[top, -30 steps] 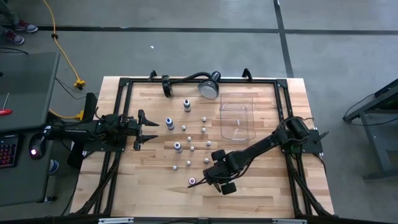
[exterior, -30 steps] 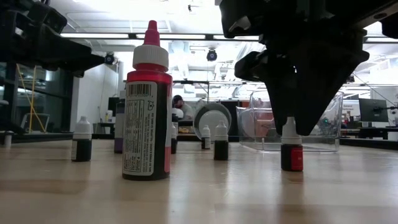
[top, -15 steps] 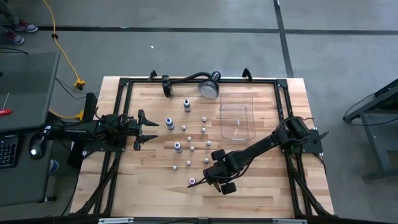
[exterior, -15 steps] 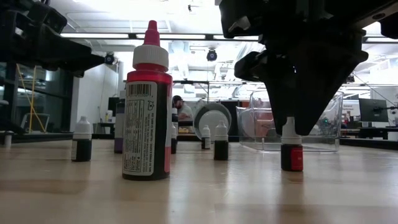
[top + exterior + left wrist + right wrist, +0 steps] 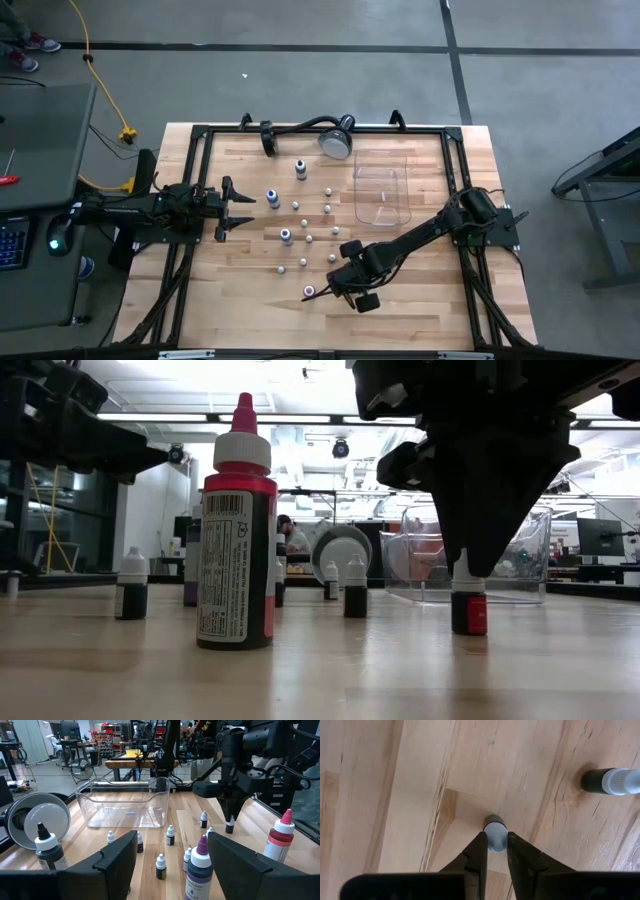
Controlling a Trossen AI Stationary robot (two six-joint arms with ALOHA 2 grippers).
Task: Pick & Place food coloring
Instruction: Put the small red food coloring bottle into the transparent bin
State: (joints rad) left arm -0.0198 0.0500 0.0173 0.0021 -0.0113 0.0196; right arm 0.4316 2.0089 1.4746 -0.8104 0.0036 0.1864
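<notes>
A: State the surroundings of the right gripper (image 5: 494, 851).

B: It points down at the near middle of the tabletop (image 5: 420, 310). Its jaws are narrowed around the white cap of a small red-bodied bottle (image 5: 468, 600), which stands upright on the wood; the fingers sit tight against both sides of the cap. A larger pink bottle (image 5: 310, 291) stands just beside it. A dark bottle (image 5: 610, 781) stands near in the right wrist view.

A: Obstructions?

B: A clear plastic tray (image 5: 383, 190) stands behind the gripper, well apart. A round silver lamp head (image 5: 336, 141) on a black gooseneck lies at the far edge. Small bottles stand between the gripper and the tray.

A: Count of food coloring bottles (image 5: 303, 213)?

B: From above, roughly a dozen, scattered upright across the middle of the tabletop; the exact number cannot be told. None lies in the tray. One tray, one lamp.

A: The other arm?

B: The left gripper (image 5: 236, 210) waits at the left side, jaws wide apart and holding nothing.
</notes>
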